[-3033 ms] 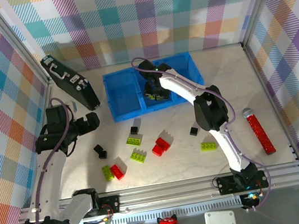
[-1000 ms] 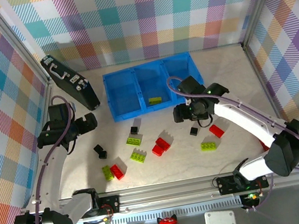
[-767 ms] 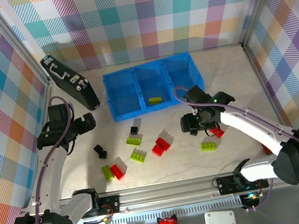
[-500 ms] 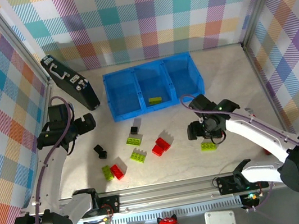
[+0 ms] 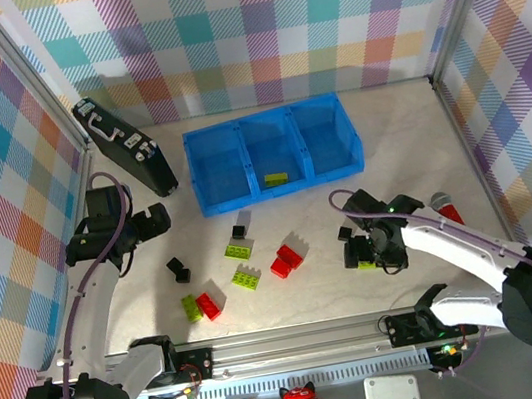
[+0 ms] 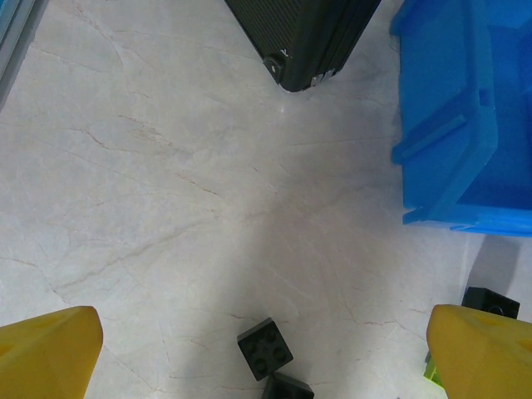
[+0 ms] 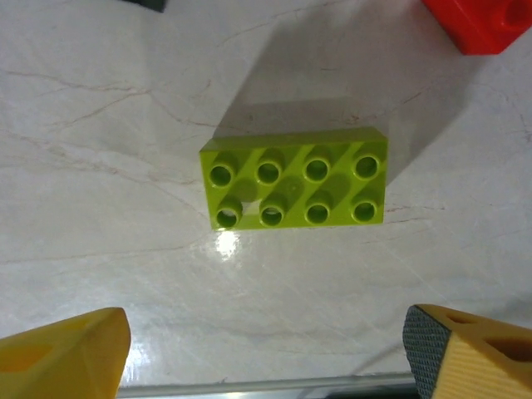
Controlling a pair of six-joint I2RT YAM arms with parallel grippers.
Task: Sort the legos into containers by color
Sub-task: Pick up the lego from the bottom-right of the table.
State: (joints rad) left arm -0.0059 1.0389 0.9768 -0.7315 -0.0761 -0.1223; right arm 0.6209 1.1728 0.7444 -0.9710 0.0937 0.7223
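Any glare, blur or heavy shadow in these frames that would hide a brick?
Right wrist view: the lime green eight-stud plastic brick is sharp, with a small glare spot on the pale marbled tabletop beside it. Left wrist view: a soft, broad shadow lies mid-table, and the small black plastic brick stays clear.

This looks like a robot test booth in a lab, not a home. A left arm [image 5: 86, 309] and a right arm [image 5: 466, 249] are bolted to a silver metal rail [image 5: 298, 336] at the near edge of a pale, stone-look table [image 5: 406, 127]. Bright checked cloth walls [image 5: 259, 28] (pink, blue, yellow and green squares) stand on three sides, held by metal posts [image 5: 31, 70].
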